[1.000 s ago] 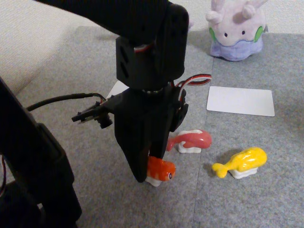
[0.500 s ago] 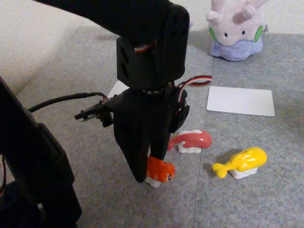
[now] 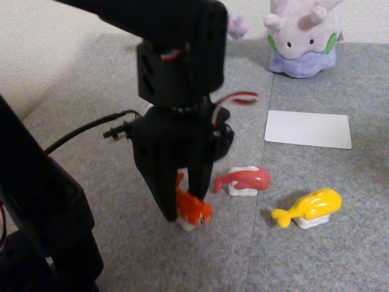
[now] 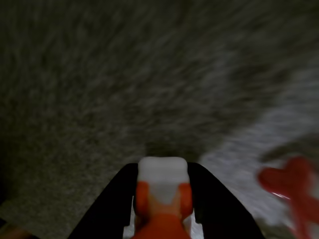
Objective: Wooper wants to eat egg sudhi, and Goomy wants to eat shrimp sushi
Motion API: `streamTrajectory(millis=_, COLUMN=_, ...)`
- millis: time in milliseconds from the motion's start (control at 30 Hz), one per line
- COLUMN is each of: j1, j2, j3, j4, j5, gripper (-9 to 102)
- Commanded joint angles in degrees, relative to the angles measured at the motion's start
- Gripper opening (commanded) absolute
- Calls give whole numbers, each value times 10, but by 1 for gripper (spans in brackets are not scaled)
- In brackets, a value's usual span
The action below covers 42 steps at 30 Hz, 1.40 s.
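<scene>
- Our gripper (image 3: 185,204) is clamped on the shrimp sushi (image 3: 193,212), which sits low between the two black fingers near the front of the grey mat (image 3: 316,261); in the wrist view the same piece (image 4: 162,191) fills the gap between the fingers, white rice base toward the camera.
- In the fixed view the piece looks tilted and barely off the mat; whether it has fully cleared the surface we cannot tell.
- We judge the step in hand to be the lift and carry toward the lilac plush (image 3: 302,38), which stands at the far right edge of the mat, well apart from the gripper.
- The white card (image 3: 308,129) lying in front of that plush looks like the natural serving spot, though that is our guess.
- To do this well we should keep the squeeze firm: the toy is glossy and small, so it could slip or twist as we rise.
- We should go straight up before swinging across, because the pink-red sushi piece (image 3: 244,180) lies just beside the gripper on its right and a low sweep could knock it.
- The yellow egg sushi (image 3: 310,207) rests further right on the mat, untouched; our path should pass above it too.
- The wrist view is smeared, so we rely on the fixed view for placement.
- On arrival, we lower until the rice base rests flat, then let go.
</scene>
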<state>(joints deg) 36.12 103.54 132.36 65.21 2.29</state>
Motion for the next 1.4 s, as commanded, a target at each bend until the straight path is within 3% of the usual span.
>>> streamTrajectory(millis=0, j1=-28, j2=52, j3=-18, j4=0, j5=59, gripper=6)
streamTrajectory(millis=133, j1=-76, j2=105, j3=-18, j4=-7, j5=175, gripper=6)
streamTrajectory(millis=333, j1=-135, j2=134, j3=-18, j4=-81, j5=346, gripper=3)
streamTrajectory(millis=567, j1=-137, j2=133, j3=-60, j4=-83, j5=414, gripper=6)
streamTrajectory(millis=767, j1=-136, j2=109, j3=-168, j4=-22, j5=474, gripper=7)
streamTrajectory(millis=1000, j1=-103, j2=-33, j3=-345, j4=40, j5=515, gripper=7)
streamTrajectory(millis=1367, j1=-15, j2=-281, j3=-637, j4=64, j5=503, gripper=7)
